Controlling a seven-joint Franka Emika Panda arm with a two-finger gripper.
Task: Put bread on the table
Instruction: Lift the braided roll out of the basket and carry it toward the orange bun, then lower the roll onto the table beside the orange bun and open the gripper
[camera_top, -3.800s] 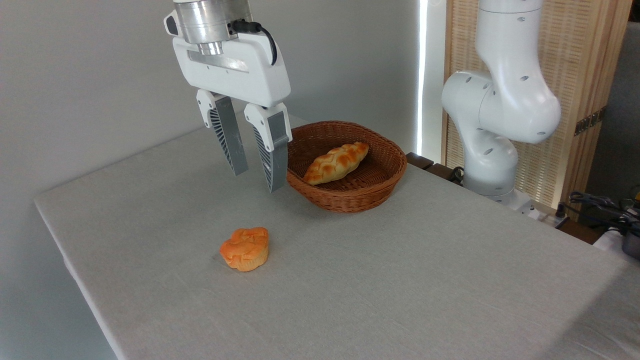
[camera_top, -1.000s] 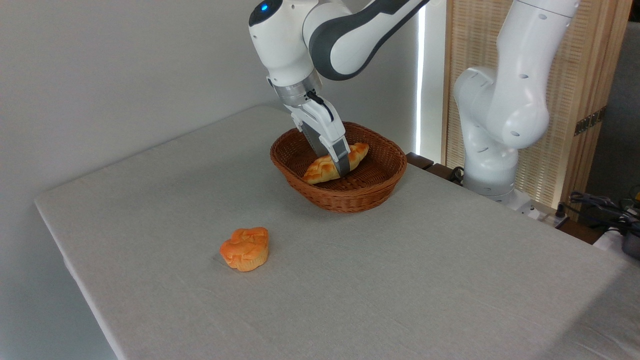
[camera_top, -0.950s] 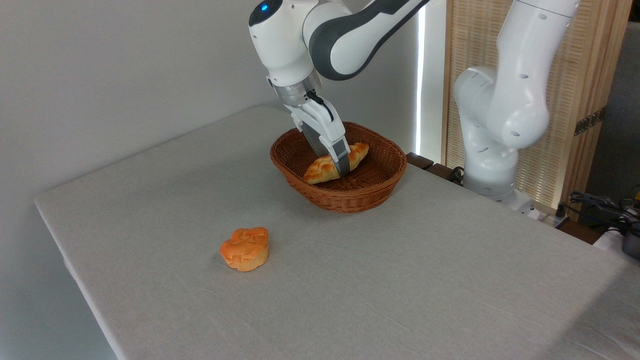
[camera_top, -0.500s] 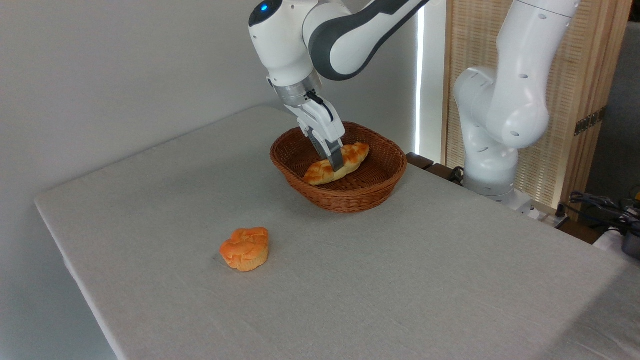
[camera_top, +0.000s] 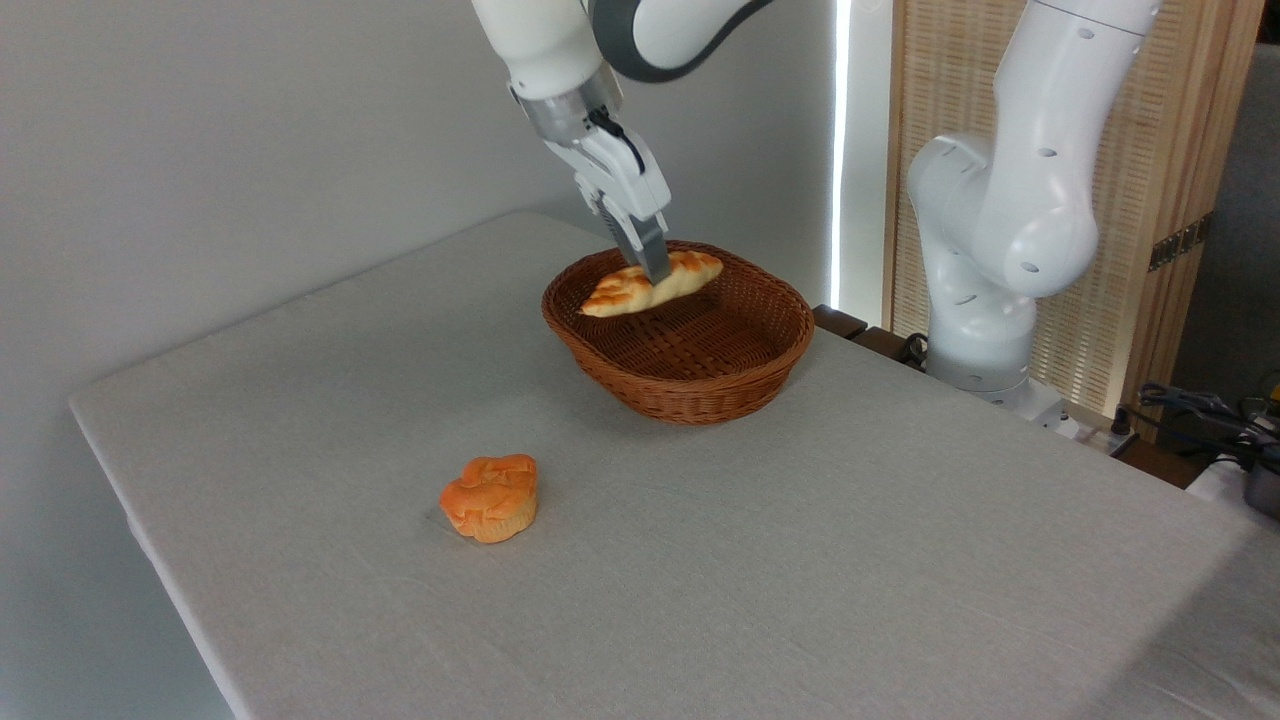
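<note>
Camera view, gripper (camera_top: 655, 272) clamped on braided bread loaf (camera_top: 650, 282), held above wicker basket (camera_top: 680, 375) at far table (camera_top: 800, 560), orange muffin (camera_top: 490, 497) near left.

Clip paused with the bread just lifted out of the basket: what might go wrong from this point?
1. The pincer pinches the bread near its middle with only the fingertips, and the loaf hangs slightly tilted; it might rotate or slip and fall back into the basket.
2. The loaf hangs low above the basket's rim, so moving sideways could clip the rim.
3. The orange bun already sits on the table; placing nearby could bump it.
</note>
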